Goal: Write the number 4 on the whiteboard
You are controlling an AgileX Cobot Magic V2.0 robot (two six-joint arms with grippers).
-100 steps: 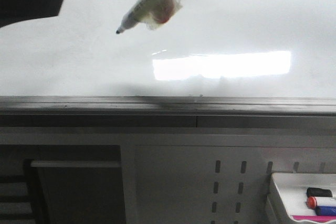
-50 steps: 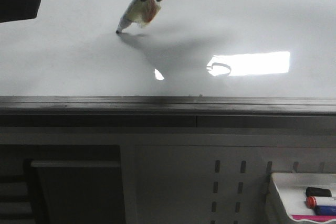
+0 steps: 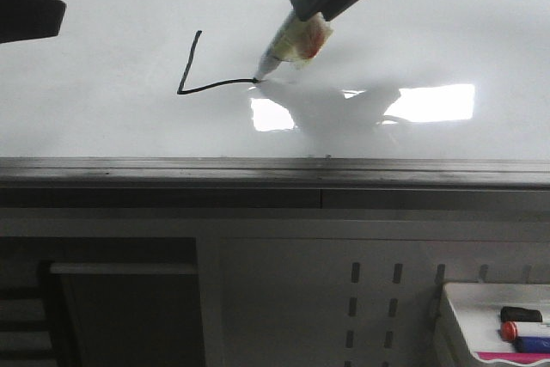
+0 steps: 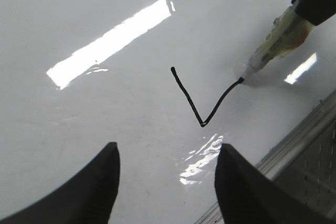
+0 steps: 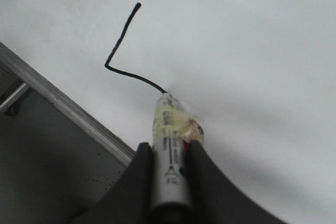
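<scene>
The whiteboard (image 3: 103,118) fills the upper front view, with a grey ledge (image 3: 275,174) along its bottom edge. On it is part of the number 4 (image 3: 191,75): a slanted left stroke and a crossbar in thin black line, no vertical stroke. It also shows in the left wrist view (image 4: 197,103) and the right wrist view (image 5: 118,51). My right gripper (image 5: 170,153) is shut on a white marker (image 3: 288,45), whose tip touches the board at the crossbar's right end. My left gripper (image 4: 165,156) is open and empty, hovering over the board left of the strokes.
A small white tray (image 3: 498,333) with several markers stands at the lower right, below the ledge. A perforated grey panel (image 3: 378,298) and a dark opening with a bar (image 3: 120,298) lie under the board.
The marker tip touched the board, drew the slanted stroke down, then the crossbar to the right. The right gripper moved right with it. The left gripper barely moved.
</scene>
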